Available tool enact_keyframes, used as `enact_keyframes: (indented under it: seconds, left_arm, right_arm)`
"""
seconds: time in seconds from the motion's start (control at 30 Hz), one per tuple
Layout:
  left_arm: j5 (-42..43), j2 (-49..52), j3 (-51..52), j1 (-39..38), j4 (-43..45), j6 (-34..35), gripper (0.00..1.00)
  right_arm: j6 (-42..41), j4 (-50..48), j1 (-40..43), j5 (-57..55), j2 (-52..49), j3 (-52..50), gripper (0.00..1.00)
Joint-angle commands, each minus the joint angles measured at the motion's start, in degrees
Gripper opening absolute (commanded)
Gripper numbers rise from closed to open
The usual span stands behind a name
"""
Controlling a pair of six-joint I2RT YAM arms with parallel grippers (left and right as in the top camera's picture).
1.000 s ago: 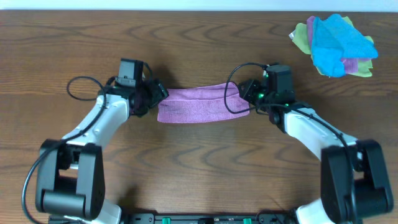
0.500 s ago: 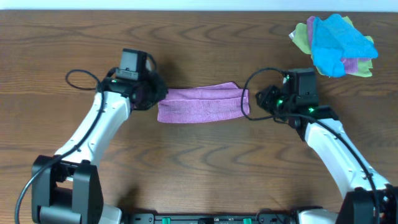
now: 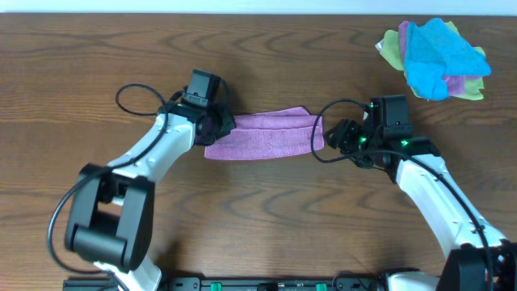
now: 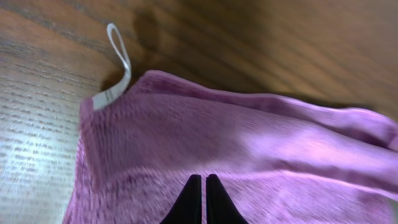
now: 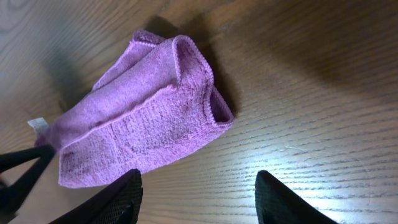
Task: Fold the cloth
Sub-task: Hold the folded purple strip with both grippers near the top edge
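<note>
Having shifted rightward, left gripper (image 4: 199, 191) sits pressed together over cloth (image 3: 262, 134); right gripper (image 5: 198, 190) spread beside

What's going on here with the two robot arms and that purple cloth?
Two robot arms are working on folding a purple cloth on a wooden table. It lies as a folded strip between them. The left gripper is shut at the cloth's left end; whether it pinches fabric is unclear. The right gripper is open just off the right end, holding nothing. A pile of other cloths sits in the far right corner.

Robotics lab: wooden table (image 3: 258, 48), cabled arms (image 3: 153, 153).
</note>
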State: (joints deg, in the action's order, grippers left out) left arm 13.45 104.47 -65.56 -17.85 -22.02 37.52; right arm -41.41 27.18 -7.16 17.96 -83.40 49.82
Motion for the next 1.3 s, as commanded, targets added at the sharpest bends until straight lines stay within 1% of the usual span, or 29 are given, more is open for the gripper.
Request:
enact_keyframes:
  seconds: [0.0,0.27,0.5,0.8,1.13,1.2,1.27]
  left_arm:
    - [-1.6,2.7,-0.7,0.0,0.9,0.2,0.06]
    - [-4.7,4.2,-0.7,0.0,1.7,0.2,0.06]
    - [-5.5,4.3,-0.7,0.0,1.7,0.2,0.06]
    - [-6.4,4.3,-0.7,0.0,1.4,0.2,0.06]
    - [-6.4,4.3,-0.7,0.0,1.0,0.2,0.06]
    - [-6.4,4.3,-0.7,0.0,0.8,0.2,0.06]
    - [-6.4,4.3,-0.7,0.0,0.4,0.2,0.06]
  right_arm:
    - [-0.1,0.0,-0.1,0.8,0.0,0.3,0.59]
    - [-1.4,-2.8,-2.0,0.3,-4.7,-0.9,0.59]
    - [-2.9,-7.5,-3.9,0.7,-10.7,-0.9,0.59]
    - [-4.0,-11.3,-4.2,0.7,-15.5,-0.9,0.59]
    - [-7.5,-17.5,-6.6,0.7,-21.0,-0.9,0.55]
    - [-8.3,-18.8,-7.2,0.7,-22.1,-0.9,0.53]
    - [-8.5,-19.6,-7.9,0.6,-22.8,-0.9,0.47]
